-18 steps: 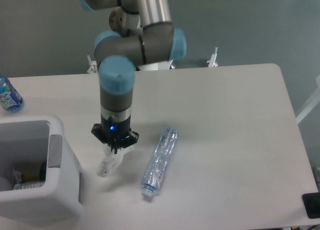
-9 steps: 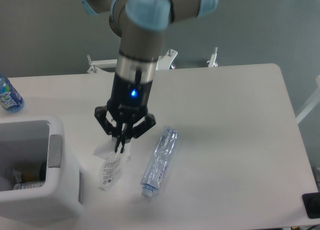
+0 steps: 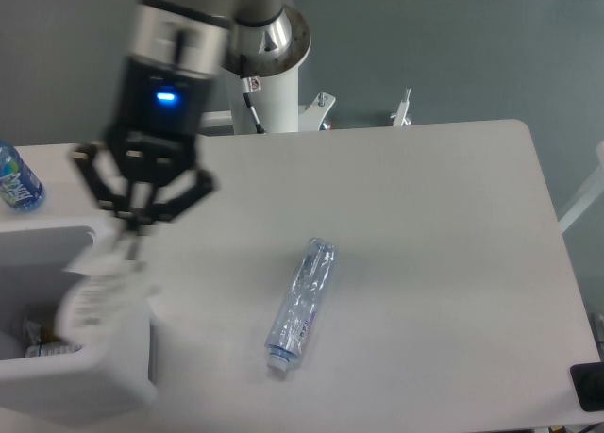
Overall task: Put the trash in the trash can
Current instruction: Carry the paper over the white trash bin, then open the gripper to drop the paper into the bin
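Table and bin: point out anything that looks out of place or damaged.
A crushed clear plastic bottle lies flattened on its side on the table, outside the trash can. The gripper holds a crumpled paper wrapper, blurred, dangling over the can's rim. An intact blue-labelled bottle stands at the left edge.

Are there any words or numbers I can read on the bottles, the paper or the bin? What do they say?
None can be read.
Blue-labelled water bottle: white lettering on the label, too small to read.
Crushed clear plastic bottle: faint print, too small.
Paper wrapper hanging from the gripper: dark print, motion-blurred.
Trash can: no text visible.
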Tool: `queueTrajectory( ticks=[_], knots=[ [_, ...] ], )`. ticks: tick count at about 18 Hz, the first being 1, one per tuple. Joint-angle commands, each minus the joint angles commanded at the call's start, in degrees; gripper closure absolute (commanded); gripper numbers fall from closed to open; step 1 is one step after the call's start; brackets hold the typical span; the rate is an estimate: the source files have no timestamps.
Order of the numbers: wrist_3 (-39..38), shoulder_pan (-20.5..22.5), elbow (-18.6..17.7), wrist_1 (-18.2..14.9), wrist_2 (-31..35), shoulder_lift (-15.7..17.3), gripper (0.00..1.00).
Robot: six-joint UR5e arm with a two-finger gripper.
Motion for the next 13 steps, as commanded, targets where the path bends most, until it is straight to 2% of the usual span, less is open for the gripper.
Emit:
queueTrajectory(
  ticks=[3, 6, 7, 9, 10, 13],
  knots=[
    [-0.09, -3.43, -1.4, -0.09, 0.18, -0.18, 0.95],
    [0.26, -3.88, -3.95, 0.27, 0.18, -0.7, 0.7],
    [0.35, -3.97, -4.65, 0.35, 0.18, -0.88, 0.5],
    [0.26, -3.97, -4.57, 0.35, 0.26, -1.14, 0.25],
    [0.26, -3.88, -3.87, 0.35, 0.26, -1.4, 0.17],
    [0.18, -3.09, -1.94, 1.14, 0.26, -1.06, 0.06]
  ],
)
